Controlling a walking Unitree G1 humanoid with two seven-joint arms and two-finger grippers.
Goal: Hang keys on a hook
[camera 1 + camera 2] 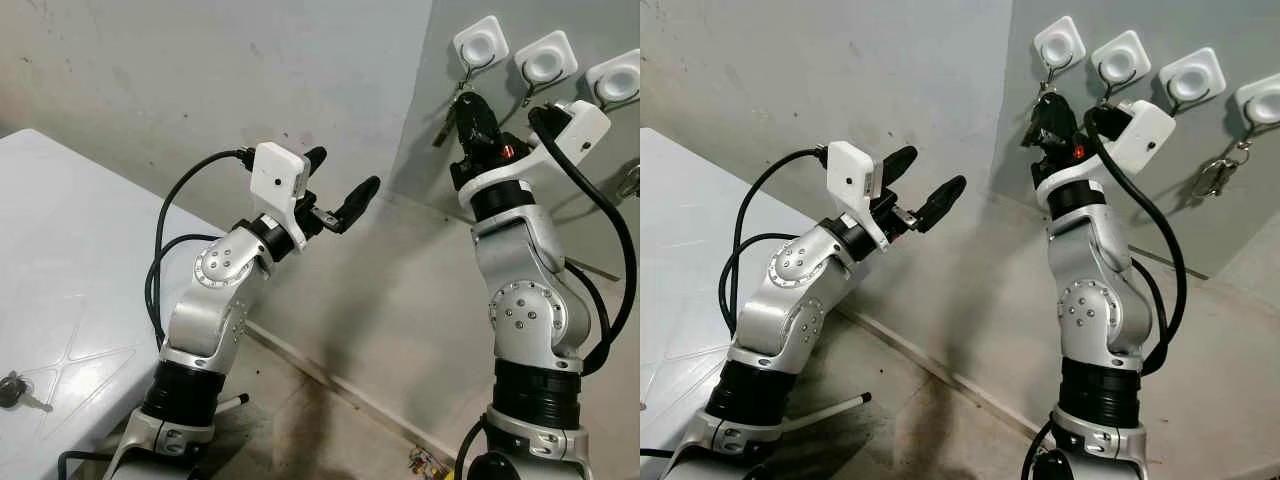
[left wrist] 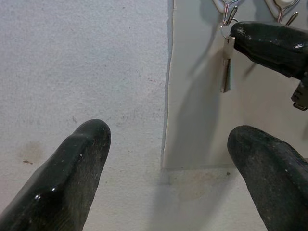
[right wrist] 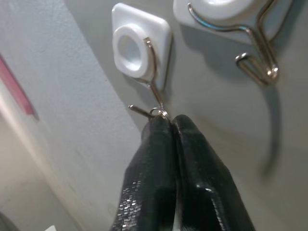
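on a grey wall panel, 4 white square hooks with wire prongs [image 3: 144, 60] are mounted. the right gripper [image 3: 168, 122] is clenched on a silver key ring [image 3: 159, 113] set directly against the leftmost hook's prong, the key [image 2: 227, 67] hanging straight down. the left gripper [image 1: 340, 190] is held apart, released.

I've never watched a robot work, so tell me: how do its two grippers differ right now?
The right gripper is raised to the leftmost hook on the wall, fingers pinched shut on a key whose ring sits at the hook. The left gripper is lower, out in the air away from the hooks, fingers spread apart and holding nothing. Both have two long black fingers on silver arms.
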